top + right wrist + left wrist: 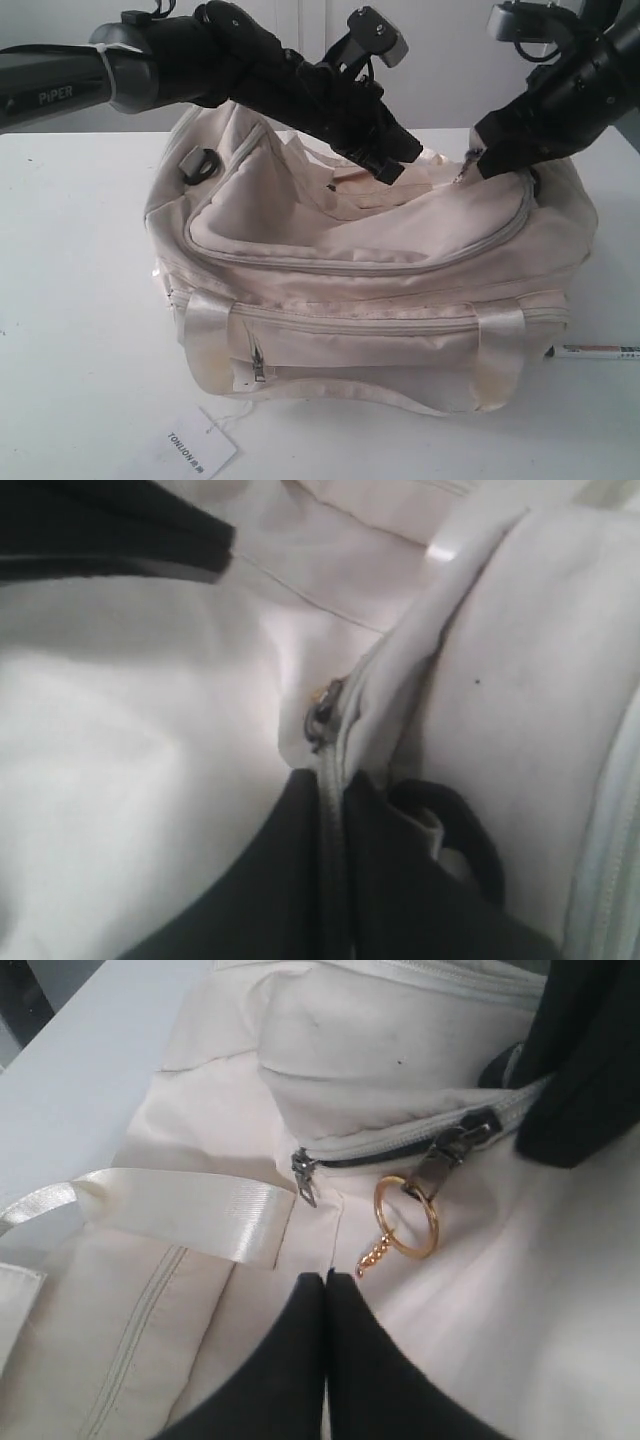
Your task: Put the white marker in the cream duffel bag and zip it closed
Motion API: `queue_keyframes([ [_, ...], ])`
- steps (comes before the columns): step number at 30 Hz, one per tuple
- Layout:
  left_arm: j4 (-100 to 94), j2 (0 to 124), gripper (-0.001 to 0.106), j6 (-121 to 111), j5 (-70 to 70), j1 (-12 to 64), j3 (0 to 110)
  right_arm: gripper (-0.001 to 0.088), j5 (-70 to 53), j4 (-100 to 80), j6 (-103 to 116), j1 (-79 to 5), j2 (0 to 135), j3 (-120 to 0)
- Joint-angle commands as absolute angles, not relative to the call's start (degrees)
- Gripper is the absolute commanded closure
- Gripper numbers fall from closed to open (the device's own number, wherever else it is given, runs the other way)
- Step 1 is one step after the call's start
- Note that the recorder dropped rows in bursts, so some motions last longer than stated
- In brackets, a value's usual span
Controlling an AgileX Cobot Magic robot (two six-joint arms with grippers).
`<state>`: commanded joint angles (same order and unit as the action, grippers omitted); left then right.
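Marker (598, 351): you have it outside the bag (370, 300). It lies flat on the table (80, 300), just beside the bag's lower right end as the exterior view shows it. Neither claw touches it.
Bag: it sits upright on the table with its front pocket (400, 345) facing the exterior camera. Both of your arms reach in over its top.
Right claw (331, 785): it is at the bag's upper right end. The jaws are pinched narrow on the bag's zip line, and the zip tape runs straight between the two black fingers (290, 880).
Left claw (325, 1278): it is over the middle of the bag's top. The jaws are pressed tight together with nothing seen between them, and the tips are over bare fabric just beside the ring pull (407, 1217).
Ring pull: the gold ring hangs from the slider (452, 1148) on the bag's top zip, with a short beaded chain dangling from it. It is free of both claws.
Top zip: a short dark gap shows in the zip line next to the slider. You cannot tell from these views how much of the bag's top stands open.
Handle (180, 1210): the shiny webbing strap lies flat across the bag's fabric, near the left claw but apart from it.
Tag (195, 447): the white card lies on the table below the bag's front left corner, tied to the bag by a thin string.
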<state>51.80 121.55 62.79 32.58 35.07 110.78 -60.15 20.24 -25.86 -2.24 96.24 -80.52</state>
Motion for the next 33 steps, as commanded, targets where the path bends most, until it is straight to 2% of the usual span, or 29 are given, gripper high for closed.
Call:
queue_keyframes([
  [3, 51.8, 121.55, 0.105, 62.79, 32.58, 35.07, 110.78, 0.0861, -60.43, 17.9, -20.67, -2.24, 97.61, -80.52],
  [5, 51.8, 121.55, 0.105, 62.79, 32.58, 35.07, 110.78, 0.0796, -61.62, 17.9, -20.29, -2.24, 98.92, -80.52],
  [6, 51.8, 121.55, 0.105, 62.79, 32.7, 35.07, 110.78, 0.0727, -61.87, 17.9, -18.8, -2.24, 99.29, -80.52],
  [7, 51.8, 121.55, 0.105, 62.79, 32.7, 35.07, 110.78, 0.0695, -61.73, 17.9, -18.29, -2.24, 99.29, -80.52],
  [8, 51.8, 121.55, 0.105, 62.79, 32.7, 35.07, 110.78, 0.0617, -61.59, 17.9, -17.93, -2.24, 99.29, -80.52],
  [10, 52.38, 121.55, 0.105, 62.79, 32.7, 35.07, 110.78, 0.057, -61.06, 17.9, -17.93, -2.24, 99.29, -80.52],
  [17, 53.98, 123.81, 0.104, 62.79, 28.16, 38.9, 110.78, 0.057, -60.29, 18.12, -17.83, -2.24, 99.29, -80.52],
  [25, 53.98, 125.05, 0.072, 62.92, 26.42, 40.41, 110.78, 0.057, -60.51, 18.12, -17.7, -2.24, 99.29, -80.52],
  [29, 54.77, 125.71, 0.064, 62.78, 26.62, 40.74, 110.78, 0.057, -60.51, 18.12, -17.7, -2.24, 99.29, -80.52],
  [33, 56.86, 126.68, 0.062, 62.89, 26.52, 40.74, 110.78, 0.057, -60.51, 18.12, -17.7, -2.24, 99.29, -80.52],
])
